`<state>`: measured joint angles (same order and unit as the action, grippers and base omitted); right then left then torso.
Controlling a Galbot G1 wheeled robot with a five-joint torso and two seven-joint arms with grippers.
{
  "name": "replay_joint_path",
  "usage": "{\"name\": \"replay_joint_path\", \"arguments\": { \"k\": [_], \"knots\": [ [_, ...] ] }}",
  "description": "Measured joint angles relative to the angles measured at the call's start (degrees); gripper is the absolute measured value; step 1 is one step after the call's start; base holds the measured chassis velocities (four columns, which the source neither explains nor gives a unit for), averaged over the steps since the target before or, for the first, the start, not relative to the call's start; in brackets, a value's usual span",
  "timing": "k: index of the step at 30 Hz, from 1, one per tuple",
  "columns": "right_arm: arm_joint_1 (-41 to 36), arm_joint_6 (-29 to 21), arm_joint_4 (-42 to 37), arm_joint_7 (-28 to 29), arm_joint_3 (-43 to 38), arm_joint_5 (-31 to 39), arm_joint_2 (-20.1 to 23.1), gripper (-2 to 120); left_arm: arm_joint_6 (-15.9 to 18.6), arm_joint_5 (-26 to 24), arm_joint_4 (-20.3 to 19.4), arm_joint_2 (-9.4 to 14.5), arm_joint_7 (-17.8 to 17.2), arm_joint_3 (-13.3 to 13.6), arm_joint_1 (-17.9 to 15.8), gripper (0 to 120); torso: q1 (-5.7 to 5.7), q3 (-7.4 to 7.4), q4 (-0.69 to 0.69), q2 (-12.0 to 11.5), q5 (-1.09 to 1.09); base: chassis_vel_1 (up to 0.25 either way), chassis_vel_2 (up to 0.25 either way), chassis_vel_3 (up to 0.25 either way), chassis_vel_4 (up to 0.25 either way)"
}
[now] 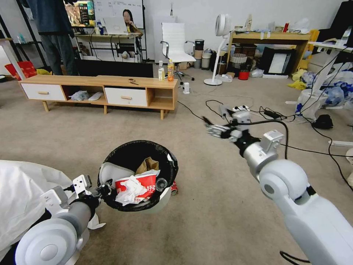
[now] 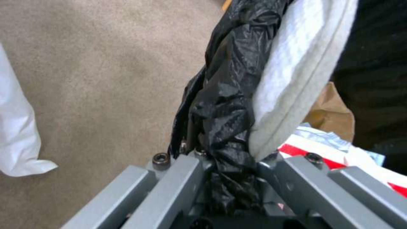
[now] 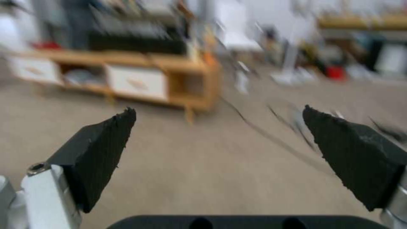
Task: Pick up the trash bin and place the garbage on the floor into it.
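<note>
My left gripper (image 1: 105, 188) holds the trash bin (image 1: 164, 198) off the floor (image 1: 209, 209), at the lower left of the head view. The left wrist view shows that left gripper (image 2: 229, 162) shut on the black-lined rim of the trash bin (image 2: 292, 73). In the bin lies garbage: a red-and-white noodle cup (image 1: 141, 183), white tissues (image 1: 128, 194) and brown paper (image 1: 148, 164). A crushed red can (image 1: 174, 188) lies on the carpet just past the bin's right side, partly hidden. My right gripper (image 1: 212, 128) hangs open over bare carpet further right, its black pads (image 3: 101, 149) wide apart.
A low wooden bench (image 1: 99, 81) with two upright bottles (image 1: 166, 71) stands at the back left. Black cables (image 1: 279, 117) cross the carpet at the right. A white sheet (image 1: 22, 195) lies by my left arm. A fan (image 1: 217, 48) and a chair (image 1: 176, 44) stand further back.
</note>
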<state>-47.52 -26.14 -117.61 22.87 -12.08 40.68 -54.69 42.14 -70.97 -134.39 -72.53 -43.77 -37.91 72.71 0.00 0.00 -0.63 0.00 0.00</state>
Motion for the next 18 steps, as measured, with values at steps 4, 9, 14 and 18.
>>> {"name": "replay_joint_path", "arguments": {
  "k": [4,9,14,18],
  "knots": [
    [-4.6,-1.5,1.3,1.6,0.7,-2.3,0.0,100,0.0,0.0,0.2,0.3,0.1,0.3,-0.3,4,0.00,0.00,-0.02,0.0,0.01,0.000,0.000,0.000,0.000],
    [-8.3,1.5,4.1,-0.6,1.5,-7.6,-1.2,100,0.0,-0.2,0.3,0.7,0.1,0.4,-0.3,4,0.00,0.00,0.00,0.0,0.00,0.000,0.000,0.000,0.000],
    [-9.4,4.2,4.5,-3.2,1.9,-9.9,-2.8,100,0.0,-0.5,0.3,0.9,0.2,0.4,-0.1,4,0.00,0.00,0.01,0.0,-0.01,0.000,0.000,0.000,0.000],
    [-9.5,4.8,4.4,-4.3,1.9,-10.3,-3.4,100,0.0,-0.6,0.3,1.0,0.2,0.4,-0.1,4,0.00,0.00,0.00,0.0,0.00,0.000,0.000,0.000,0.000]
  ]
}}
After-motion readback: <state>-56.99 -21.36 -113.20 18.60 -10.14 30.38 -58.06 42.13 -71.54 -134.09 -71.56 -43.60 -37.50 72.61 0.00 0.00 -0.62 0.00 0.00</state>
